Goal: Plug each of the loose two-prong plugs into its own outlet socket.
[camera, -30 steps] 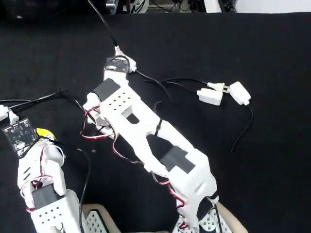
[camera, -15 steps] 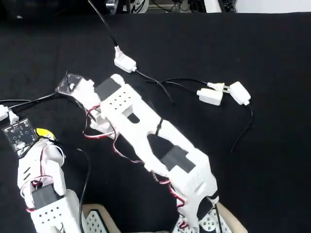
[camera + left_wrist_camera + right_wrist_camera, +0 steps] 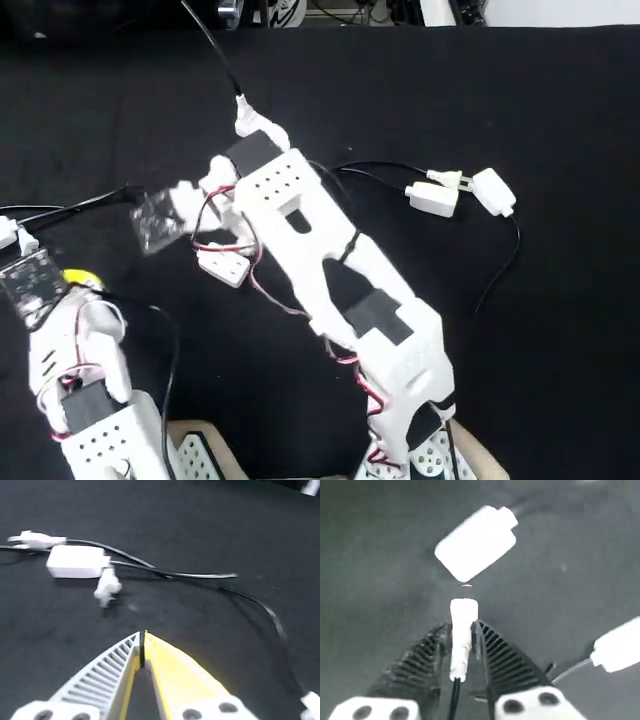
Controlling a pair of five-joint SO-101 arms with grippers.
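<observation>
- right pincer [image 3: 462, 626] clenched on a white two-prong plug [image 3: 463, 614]; its black cord runs back between the fingers
- held plug's prong end faces a white outlet socket [image 3: 476, 541] lying on the tabletop [image 3: 560, 100]; tip sits just short of it with a small gap, not inserted
- second white block [image 3: 617, 649] with a cable lies off to one side, apart from that socket
- high view: right arm [image 3: 330, 270] stretches diagonally across the black tabletop, its pincer end blurred near the left-centre
- left pincer [image 3: 141, 640] clamped shut on nothing, white and yellow fingers touching, hanging above the tabletop
- ahead of it a flat white socket block [image 3: 75, 562]; a small loose plug [image 3: 106, 587] just beside it, unplugged
- slim white connector [image 3: 35, 539] on a black cord lies past that block
- high view, right side: white socket piece [image 3: 432, 198] and white plug body [image 3: 493, 190] lie side by side, prongs exposed between them
- white cable-end connector [image 3: 255, 125] sits by the right arm's wrist; a low white block [image 3: 225, 265] lies beside the arm
</observation>
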